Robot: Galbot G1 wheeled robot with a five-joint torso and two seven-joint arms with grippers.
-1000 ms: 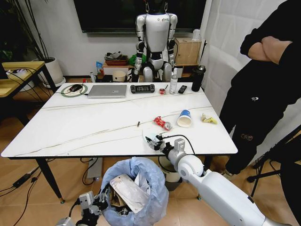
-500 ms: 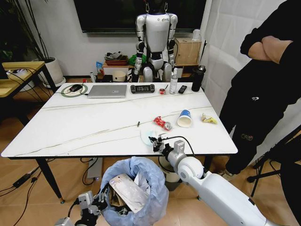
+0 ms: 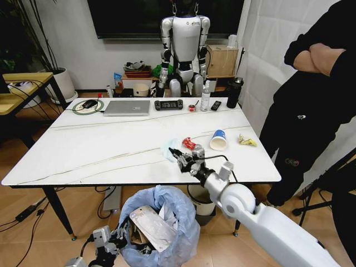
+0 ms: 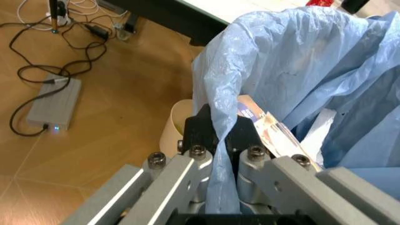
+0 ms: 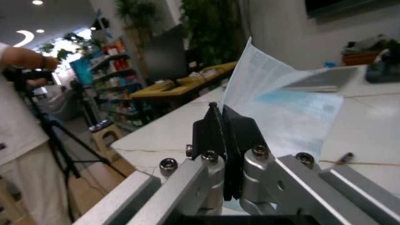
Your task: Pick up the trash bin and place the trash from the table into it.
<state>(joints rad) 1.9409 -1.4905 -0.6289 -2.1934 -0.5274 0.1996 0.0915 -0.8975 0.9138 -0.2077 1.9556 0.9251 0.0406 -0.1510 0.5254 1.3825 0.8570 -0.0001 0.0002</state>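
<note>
Head view: right gripper (image 3: 177,155) pinches a pale wrapper (image 3: 168,148) above table (image 3: 100,150); left gripper (image 3: 123,238) clamps bin (image 3: 161,222) liner.

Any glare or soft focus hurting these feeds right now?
Head view: sharp, mild ceiling-light sheen on the table. Right wrist view: end effector and pinched blue-white sheet crisp, room behind blurred. Left wrist view: evenly lit, trash bin bag clear.

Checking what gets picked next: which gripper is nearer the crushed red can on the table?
Right. The right gripper, shut on a pale blue wrapper, hovers beside the red can; the left gripper holds the trash bin below the table.
</note>
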